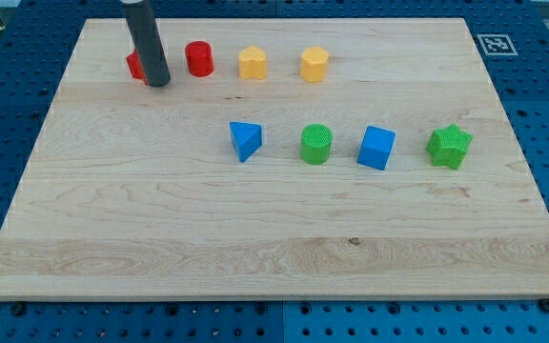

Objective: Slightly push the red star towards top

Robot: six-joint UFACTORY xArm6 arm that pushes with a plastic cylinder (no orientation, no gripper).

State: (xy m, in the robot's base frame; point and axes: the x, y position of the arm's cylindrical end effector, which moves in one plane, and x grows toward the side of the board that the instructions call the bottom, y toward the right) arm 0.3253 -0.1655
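Note:
The red star (135,65) lies near the view's top left on the wooden board, mostly hidden behind my rod. My tip (158,83) rests on the board right at the star's lower right side, touching or nearly touching it. A red cylinder (199,59) stands just to the right of my tip.
Two yellow blocks (253,63) (315,64) continue the top row to the right. A middle row holds a blue triangle (246,140), a green cylinder (316,144), a blue cube (376,148) and a green star (449,146). The board's top edge (274,19) is close above the top row.

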